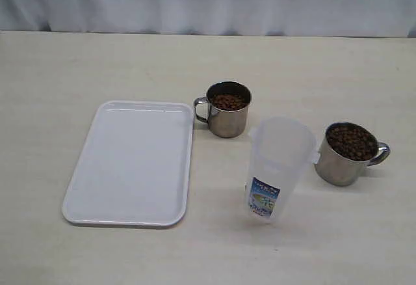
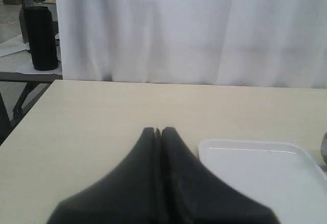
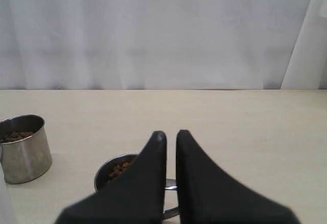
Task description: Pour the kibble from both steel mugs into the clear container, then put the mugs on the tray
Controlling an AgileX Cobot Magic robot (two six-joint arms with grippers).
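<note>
Only the exterior view takes in the whole layout. The clear container (image 1: 281, 161) stands upright on the tabletop (image 1: 78, 64), with the tray (image 1: 130, 161) at its 9 o'clock. The far steel mug (image 1: 227, 117) is at its 11 o'clock and the near steel mug (image 1: 341, 161) just beside it at 3 o'clock, both holding kibble (image 1: 351, 142). My jaws show only in the wrist views. My left jaws are pressed together, empty, above bare tabletop beside a tray corner (image 2: 255, 168); a sliver at that picture's edge may be a mug. My right jaws sit together but for a thin slit, gripping nothing, over the near steel mug (image 3: 110, 170), with the far steel mug (image 3: 23, 152) beyond.
</note>
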